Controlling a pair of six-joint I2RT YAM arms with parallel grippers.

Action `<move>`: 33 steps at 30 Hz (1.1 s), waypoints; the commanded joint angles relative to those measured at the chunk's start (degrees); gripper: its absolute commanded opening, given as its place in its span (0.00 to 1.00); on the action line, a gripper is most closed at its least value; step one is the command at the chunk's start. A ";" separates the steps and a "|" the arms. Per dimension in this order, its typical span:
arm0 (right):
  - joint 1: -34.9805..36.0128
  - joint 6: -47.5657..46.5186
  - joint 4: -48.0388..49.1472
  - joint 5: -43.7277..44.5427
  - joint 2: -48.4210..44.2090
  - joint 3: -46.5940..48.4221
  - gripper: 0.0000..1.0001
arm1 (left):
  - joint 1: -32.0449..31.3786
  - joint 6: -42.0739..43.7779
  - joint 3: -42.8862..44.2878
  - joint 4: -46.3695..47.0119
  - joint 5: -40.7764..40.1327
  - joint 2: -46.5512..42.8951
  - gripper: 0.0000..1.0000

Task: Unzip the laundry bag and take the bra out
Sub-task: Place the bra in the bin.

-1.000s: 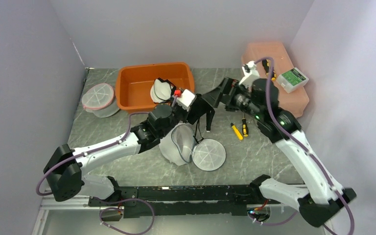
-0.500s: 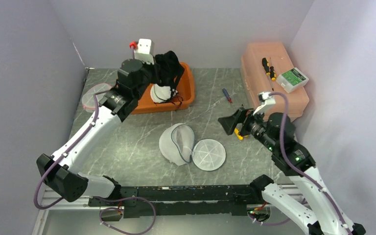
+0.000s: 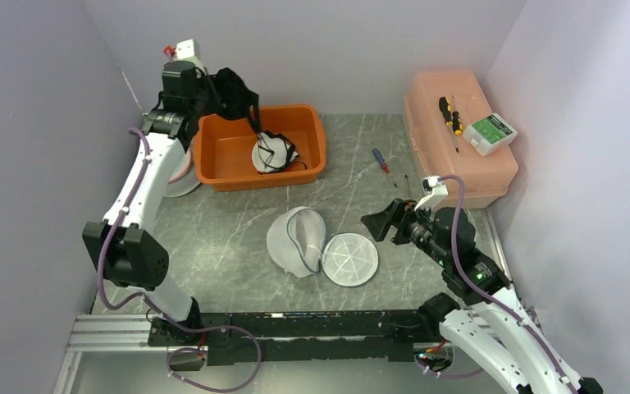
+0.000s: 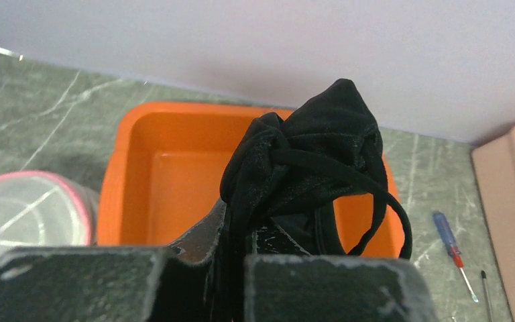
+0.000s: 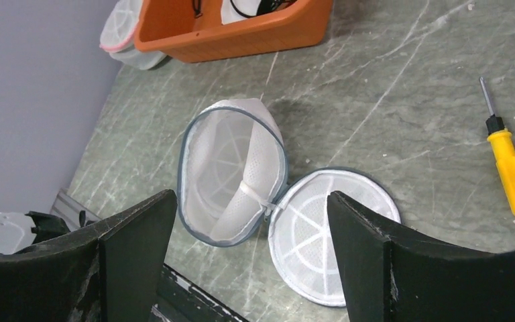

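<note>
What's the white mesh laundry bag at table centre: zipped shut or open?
Open: the white mesh laundry bag lies with its round lid flipped beside it, inside showing only mesh.

laundry bag [image 3: 295,242] mid-table, tub [image 3: 262,176] behind it
bra [image 3: 234,90] hangs above the tub's left end; a screwdriver [image 3: 382,161] lies right of the tub, a box [image 3: 451,156] further right again.
</note>
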 commanded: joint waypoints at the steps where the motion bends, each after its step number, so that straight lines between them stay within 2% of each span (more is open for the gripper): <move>1: -0.07 1.13 4.80 -0.68 -2.55 -1.98 0.85 | 5.24 -5.94 -0.77 0.64 8.73 1.13 0.03; 5: -0.10 1.58 5.70 -0.99 -4.69 -4.55 0.83 | 7.24 -5.52 -3.02 2.38 11.53 3.14 0.03; 11: -0.11 1.97 6.75 -1.94 -5.75 -6.87 0.82 | 7.64 -3.86 -5.82 3.86 11.60 5.82 0.03; 24: -0.06 0.65 6.40 -1.49 -5.81 -7.51 0.81 | 8.23 -2.51 -9.25 1.43 -2.30 9.37 0.03; 33: -0.08 0.51 6.55 -1.14 -5.45 -7.74 0.81 | 8.23 -2.60 -5.13 -2.31 5.32 18.63 0.03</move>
